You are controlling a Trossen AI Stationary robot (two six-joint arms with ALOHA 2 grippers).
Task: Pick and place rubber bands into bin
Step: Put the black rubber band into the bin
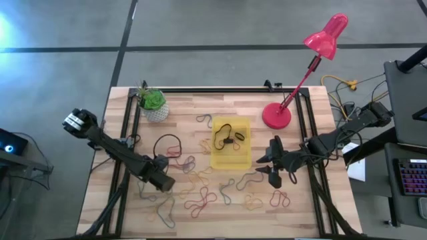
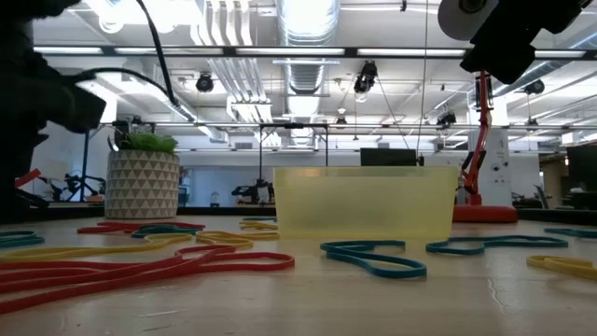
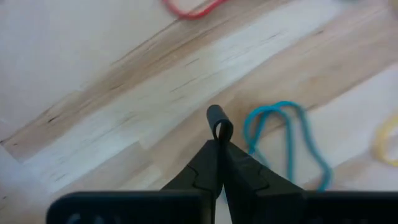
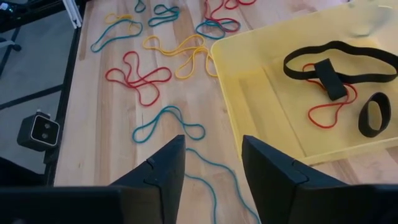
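Observation:
Many coloured rubber bands [image 1: 200, 193] lie loose on the wooden table, low and flat in the low view [image 2: 140, 266]. The yellow bin [image 1: 216, 160] [image 2: 364, 201] stands mid-table and holds black bands [image 4: 336, 62] and a red one. My left gripper [image 1: 165, 181] [image 3: 219, 142] is at the near left, shut on a black rubber band. My right gripper [image 1: 268, 167] [image 4: 211, 149] hangs open just right of the bin [image 4: 249, 93], above a blue band [image 4: 168, 124] and touching nothing. My left gripper pinches a black rubber band between its two shut fingers. A short folded loop of the band [image 3: 217, 121] sticks out past the fingertips. The table below is close, but that loop is clear of it; the rest of the band is hidden by the fingers.
A white pot with a green plant [image 1: 155, 103] [image 2: 142, 182] stands at the far left. A red desk lamp's base [image 1: 277, 115] sits far right of the bin. My left arm's black cable loops in the air left of the bin. A blue band [image 3: 286, 143] lies beside my left fingertips.

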